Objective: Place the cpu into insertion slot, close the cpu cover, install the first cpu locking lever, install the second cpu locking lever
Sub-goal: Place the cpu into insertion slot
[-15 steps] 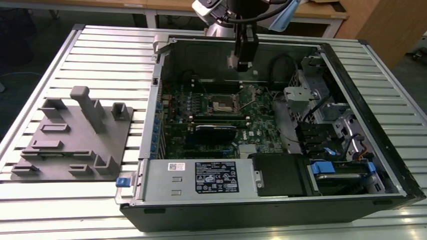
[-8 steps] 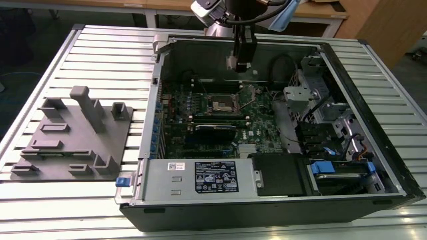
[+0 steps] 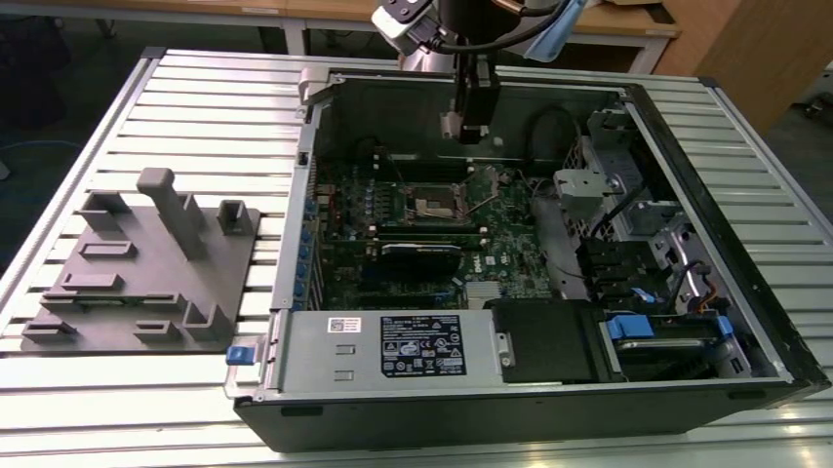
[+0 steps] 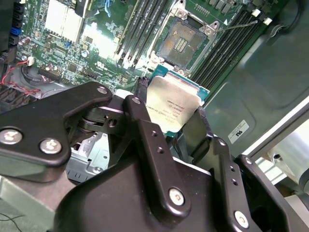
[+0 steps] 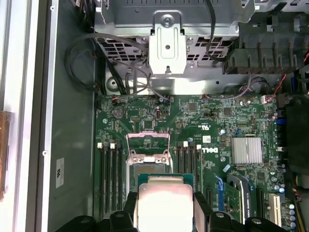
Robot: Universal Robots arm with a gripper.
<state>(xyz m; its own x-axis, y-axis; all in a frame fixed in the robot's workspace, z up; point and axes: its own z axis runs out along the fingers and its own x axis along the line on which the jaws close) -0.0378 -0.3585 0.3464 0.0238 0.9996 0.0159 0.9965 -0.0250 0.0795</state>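
Plainly, the ribbed silver metal counter (image 3: 195,107) carries the open black-and-grey steel computer case (image 3: 768,322). Inside it, the green motherboard (image 3: 377,210) bears the square, silver-framed insertion slot (image 3: 436,202).

In the exterior view the black claw (image 3: 469,132) hangs at 12 o'clock of that slot, apart from it. It is pinched on two edges of the pale silvery square cpu (image 4: 174,104).

I judge that a chip lowered skewed or off-centre could crush the slot's bare contacts. The thin silvery cpu cover (image 5: 148,142), standing raised at the slot's edge, could snag a corner.

The case also holds a grey power supply (image 3: 377,351) at 6 o'clock and drive cages (image 3: 612,195) at 3 o'clock. The slot holds nothing.
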